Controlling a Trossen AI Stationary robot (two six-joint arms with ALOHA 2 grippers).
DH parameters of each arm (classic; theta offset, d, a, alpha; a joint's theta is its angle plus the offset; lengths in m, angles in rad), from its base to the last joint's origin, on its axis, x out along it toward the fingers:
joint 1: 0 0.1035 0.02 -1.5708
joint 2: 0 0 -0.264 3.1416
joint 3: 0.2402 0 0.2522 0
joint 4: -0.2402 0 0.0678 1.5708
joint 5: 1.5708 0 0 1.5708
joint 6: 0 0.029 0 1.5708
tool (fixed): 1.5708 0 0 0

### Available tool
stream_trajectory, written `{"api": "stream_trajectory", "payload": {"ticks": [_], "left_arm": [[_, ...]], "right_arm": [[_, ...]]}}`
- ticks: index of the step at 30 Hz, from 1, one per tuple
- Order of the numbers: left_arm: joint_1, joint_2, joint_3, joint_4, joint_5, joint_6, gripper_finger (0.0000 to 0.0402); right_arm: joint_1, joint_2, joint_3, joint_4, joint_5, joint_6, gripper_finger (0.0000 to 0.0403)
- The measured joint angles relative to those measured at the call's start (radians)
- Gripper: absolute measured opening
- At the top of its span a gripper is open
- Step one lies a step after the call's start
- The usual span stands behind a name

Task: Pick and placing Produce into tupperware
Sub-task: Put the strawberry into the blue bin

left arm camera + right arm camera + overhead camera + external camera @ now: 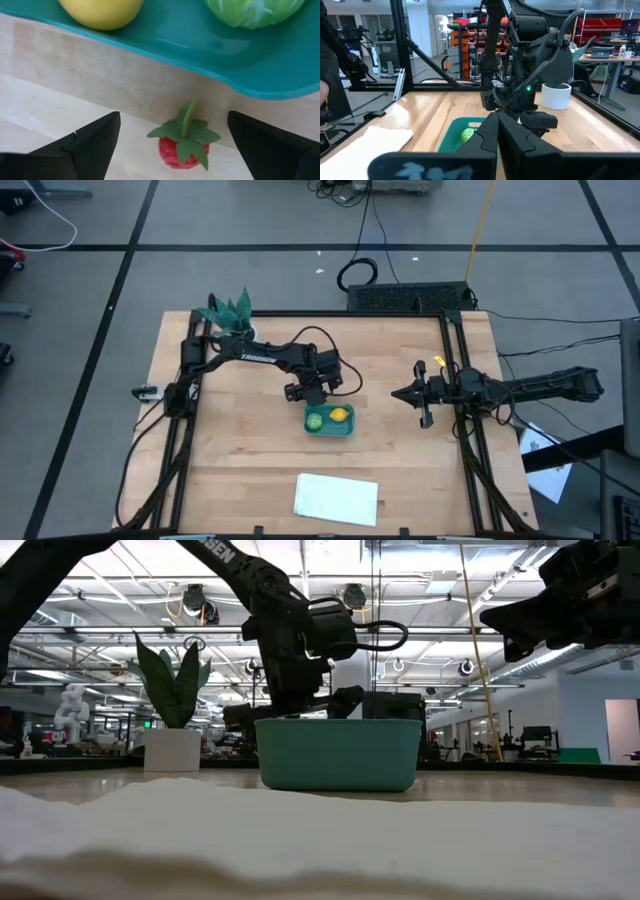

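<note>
The teal tupperware sits mid-table and holds the light-green piece and the yellow lemon. The red piece, with green leaves and stem, lies on the wood just outside the tupperware's wall. My left gripper hangs open above it, pointing down, one finger on each side and clear of it. In the high view this gripper is at the tupperware's far-left corner and hides the red piece. My right gripper waits shut, raised to the right.
A flat white sheet lies near the table's near edge. A potted plant stands at the far-left corner. Black frame rails run along the table's sides. Bare wood lies between the tupperware and the sheet.
</note>
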Motion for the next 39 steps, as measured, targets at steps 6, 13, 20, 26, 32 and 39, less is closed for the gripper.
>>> {"api": "stream_trajectory", "payload": {"ticks": [6, 13, 20, 26, 32, 39], "left_arm": [[0.000, 0.000, 0.000, 0.000, 0.001, -0.001, 0.0374], [0.000, 0.000, 0.000, -0.004, 0.009, -0.017, 0.0372], [-0.001, 0.000, 0.000, -0.008, 0.024, -0.018, 0.0306], [0.000, 0.000, 0.000, -0.010, 0.007, -0.015, 0.0233], [0.000, 0.000, 0.000, -0.011, -0.002, -0.014, 0.0176], [-0.001, 0.000, 0.000, -0.009, -0.036, -0.013, 0.0129]], "right_arm": [[0.000, 0.000, 0.000, 0.000, 0.000, 0.000, 0.0000], [0.000, 0.000, 0.000, 0.000, 0.000, 0.000, 0.0000], [0.000, 0.000, 0.000, 0.000, 0.000, 0.000, 0.0000], [0.000, 0.000, 0.000, 0.000, 0.000, 0.000, 0.0000], [0.000, 0.000, 0.000, 0.000, 0.000, 0.000, 0.0000], [0.000, 0.000, 0.000, 0.001, 0.000, 0.000, 0.0000]]}}
